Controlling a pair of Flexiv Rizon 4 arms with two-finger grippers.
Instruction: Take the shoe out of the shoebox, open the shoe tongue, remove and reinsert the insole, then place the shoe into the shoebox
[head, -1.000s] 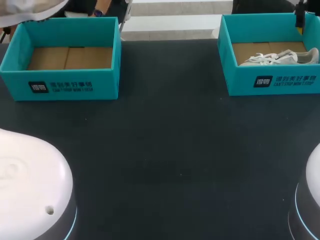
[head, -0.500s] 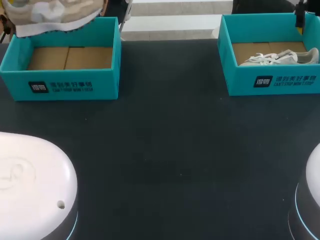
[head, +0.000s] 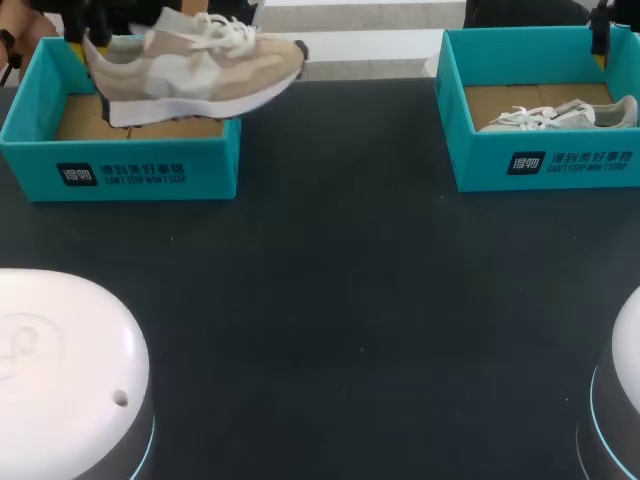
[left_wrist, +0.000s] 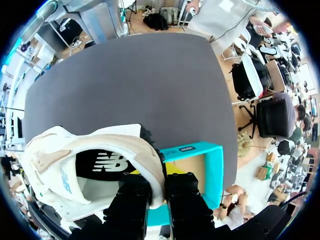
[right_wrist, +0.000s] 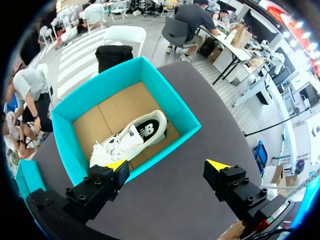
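A beige and white sneaker (head: 200, 65) hangs in the air over the left teal shoebox (head: 130, 170), with its toe pointing right past the box's right wall. My left gripper (left_wrist: 159, 181) is shut on the heel collar of this sneaker (left_wrist: 90, 160), one finger inside and one outside. The left shoebox (left_wrist: 202, 165) lies below it. My right gripper (right_wrist: 167, 170) stands open above the right teal shoebox (right_wrist: 70, 145). A white sneaker (right_wrist: 132, 137) stands on its sole in that box. In the head view this white sneaker (head: 560, 115) lies in the right shoebox (head: 540, 160).
The dark table top (head: 340, 300) stretches between and in front of the two boxes. The white bases of my arms (head: 60, 370) fill the near corners.
The beige sneaker has swung from the far left corner into full view, now side-on over the left box. The right arm and the white sneaker have not moved.
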